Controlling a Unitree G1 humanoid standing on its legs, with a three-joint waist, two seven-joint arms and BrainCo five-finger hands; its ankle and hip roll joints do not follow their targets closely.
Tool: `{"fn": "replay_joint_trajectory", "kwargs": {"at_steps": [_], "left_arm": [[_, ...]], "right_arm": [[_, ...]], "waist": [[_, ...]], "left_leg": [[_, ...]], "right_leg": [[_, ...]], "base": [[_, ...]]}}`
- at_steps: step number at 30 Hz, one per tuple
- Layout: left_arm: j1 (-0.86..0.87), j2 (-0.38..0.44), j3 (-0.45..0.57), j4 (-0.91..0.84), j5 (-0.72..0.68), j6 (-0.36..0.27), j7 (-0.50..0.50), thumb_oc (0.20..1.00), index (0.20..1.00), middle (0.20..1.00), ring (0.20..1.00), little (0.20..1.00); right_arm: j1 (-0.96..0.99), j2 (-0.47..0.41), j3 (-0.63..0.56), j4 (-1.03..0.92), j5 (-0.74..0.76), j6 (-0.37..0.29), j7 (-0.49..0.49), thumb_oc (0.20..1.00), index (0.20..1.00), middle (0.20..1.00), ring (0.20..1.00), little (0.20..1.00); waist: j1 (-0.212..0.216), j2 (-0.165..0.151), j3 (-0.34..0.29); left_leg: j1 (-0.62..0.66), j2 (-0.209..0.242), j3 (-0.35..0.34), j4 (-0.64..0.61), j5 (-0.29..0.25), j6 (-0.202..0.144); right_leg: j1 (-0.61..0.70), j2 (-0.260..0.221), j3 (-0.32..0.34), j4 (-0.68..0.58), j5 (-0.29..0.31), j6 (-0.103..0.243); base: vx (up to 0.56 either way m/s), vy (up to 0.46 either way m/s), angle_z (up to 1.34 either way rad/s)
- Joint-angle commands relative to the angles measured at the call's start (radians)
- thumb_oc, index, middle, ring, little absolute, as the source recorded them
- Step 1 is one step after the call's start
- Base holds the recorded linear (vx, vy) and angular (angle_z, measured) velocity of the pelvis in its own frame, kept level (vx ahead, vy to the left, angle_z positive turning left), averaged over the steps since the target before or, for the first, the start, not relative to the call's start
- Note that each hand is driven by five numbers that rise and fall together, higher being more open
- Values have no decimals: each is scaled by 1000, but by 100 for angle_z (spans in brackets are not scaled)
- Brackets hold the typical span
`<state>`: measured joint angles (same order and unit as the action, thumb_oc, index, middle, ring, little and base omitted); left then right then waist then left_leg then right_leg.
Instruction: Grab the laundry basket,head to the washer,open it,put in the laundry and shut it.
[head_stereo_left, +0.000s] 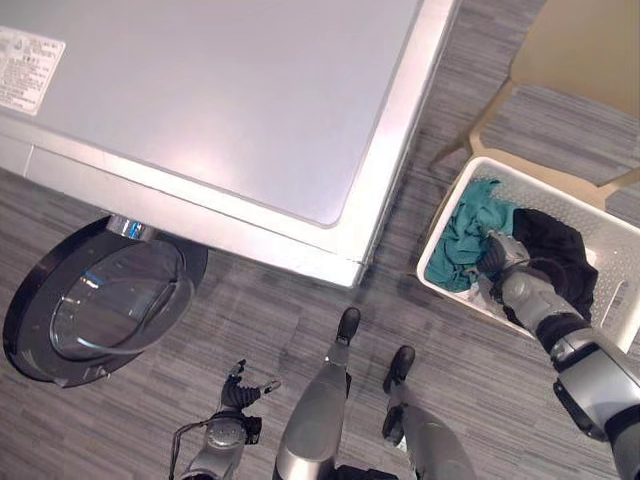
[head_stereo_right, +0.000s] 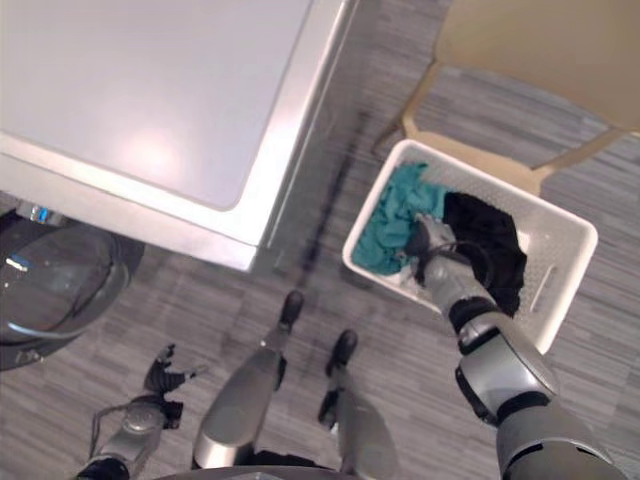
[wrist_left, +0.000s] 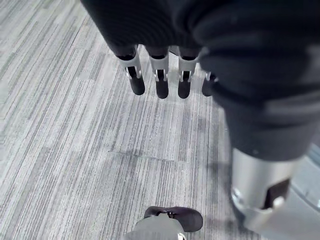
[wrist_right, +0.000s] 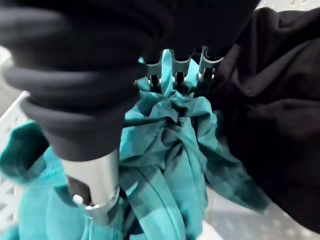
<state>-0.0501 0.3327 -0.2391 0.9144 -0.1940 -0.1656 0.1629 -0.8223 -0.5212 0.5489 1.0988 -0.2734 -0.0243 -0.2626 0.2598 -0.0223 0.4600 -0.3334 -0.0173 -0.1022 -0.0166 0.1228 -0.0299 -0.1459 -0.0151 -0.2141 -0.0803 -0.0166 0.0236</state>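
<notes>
A white laundry basket stands on a beige chair to the right of the washer. It holds a teal cloth and a black cloth. My right hand reaches down into the basket between them. In the right wrist view its fingers dig into the bunched teal cloth, with the black cloth beside it. The washer's round door hangs open at the lower left. My left hand hangs low over the floor, fingers straight and holding nothing.
The beige chair's backrest stands just behind the basket. The washer's silver top takes up the upper left, its front corner close to the basket. Grey striped floor lies between the open door and the basket.
</notes>
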Motion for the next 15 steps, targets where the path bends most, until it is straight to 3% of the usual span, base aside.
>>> {"fn": "replay_joint_trajectory", "kwargs": {"at_steps": [1, 2, 9, 15], "left_arm": [[-7, 15, -38, -1, -32, -18, 15, 1000, 1000, 1000, 1000, 1000], [-6, 11, -40, -2, -32, -17, 12, 1000, 1000, 1000, 1000, 1000], [1, -4, -29, -13, -41, -1, -6, 1000, 1000, 1000, 1000, 1000], [11, -14, -2, -21, -32, 16, -20, 1000, 1000, 1000, 1000, 1000]], "right_arm": [[8, 11, -1, -63, 144, -20, 16, 426, 426, 426, 426, 426], [17, 18, -18, -88, 188, -29, 19, 200, 200, 200, 200, 200], [118, 54, -171, -266, 456, -80, 34, 200, 200, 200, 200, 200], [266, 94, -283, -442, 595, -119, 61, 200, 200, 200, 200, 200]], "waist": [[19, 7, -31], [19, 7, -35], [7, 2, -61], [-19, 4, -102]], "left_leg": [[-28, -25, 16, 30, -22, -12], [-24, -26, 14, 22, -20, -13], [34, -27, 5, -18, -18, -18], [93, -30, 3, -52, -18, -20]], "right_leg": [[-51, -55, 58, 55, 32, 77], [-47, -54, 55, 50, 31, 78], [1, -57, 41, 36, 20, 78], [49, -70, 11, 36, 10, 82]], "base": [[0, 0, 0], [37, -5, 1], [20, 5, 8], [32, 4, 7]]}}
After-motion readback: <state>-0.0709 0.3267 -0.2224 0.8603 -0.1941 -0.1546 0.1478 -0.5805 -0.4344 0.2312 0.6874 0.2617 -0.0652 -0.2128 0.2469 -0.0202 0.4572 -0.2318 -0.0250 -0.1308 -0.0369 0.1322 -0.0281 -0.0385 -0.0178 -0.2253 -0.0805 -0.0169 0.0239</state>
